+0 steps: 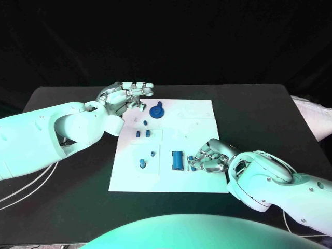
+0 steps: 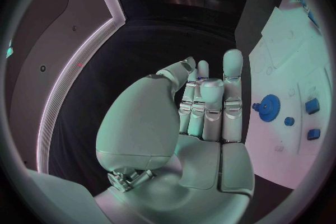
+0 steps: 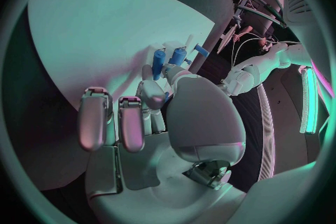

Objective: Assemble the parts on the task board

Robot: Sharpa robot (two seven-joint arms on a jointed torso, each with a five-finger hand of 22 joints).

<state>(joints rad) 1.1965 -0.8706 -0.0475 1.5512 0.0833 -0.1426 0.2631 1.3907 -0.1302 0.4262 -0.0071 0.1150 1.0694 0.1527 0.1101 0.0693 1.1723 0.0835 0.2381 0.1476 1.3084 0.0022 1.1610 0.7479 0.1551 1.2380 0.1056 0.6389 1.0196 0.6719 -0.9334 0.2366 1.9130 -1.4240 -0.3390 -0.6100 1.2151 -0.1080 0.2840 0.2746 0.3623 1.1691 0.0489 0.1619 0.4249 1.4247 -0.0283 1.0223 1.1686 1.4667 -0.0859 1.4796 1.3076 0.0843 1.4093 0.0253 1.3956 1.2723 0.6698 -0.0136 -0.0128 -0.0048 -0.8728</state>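
where the white task board [image 1: 199,111] lies in the middle of the black table [image 1: 271,104], both hands work at its edges — the left hand [image 1: 125,96] at the far left corner, the right hand [image 1: 211,157] over the near right part. the left hand's fingers are drawn together and partly curled; in the left wrist view [image 2: 203,106] they stand close side by side with the thumb folded toward them, and nothing can be seen between them, and the palm side faces the camera and is empty. just beside this hand a blue gear-shaped part [image 1: 157,111] sits on the board. the right hand is curled low over the board, fingertips next to a blue cylinder part [image 1: 177,160] — whether it pinches that piece or only touches it cannot be told from the head view. in the right wrist view the thumb and a finger meet around small blue pieces [image 3: 168,59], half covered by the hand itself. further small blue parts [image 1: 142,135] stand near the board's left middle, and others [image 1: 142,164] lie nearer its front, too small to make out in shape
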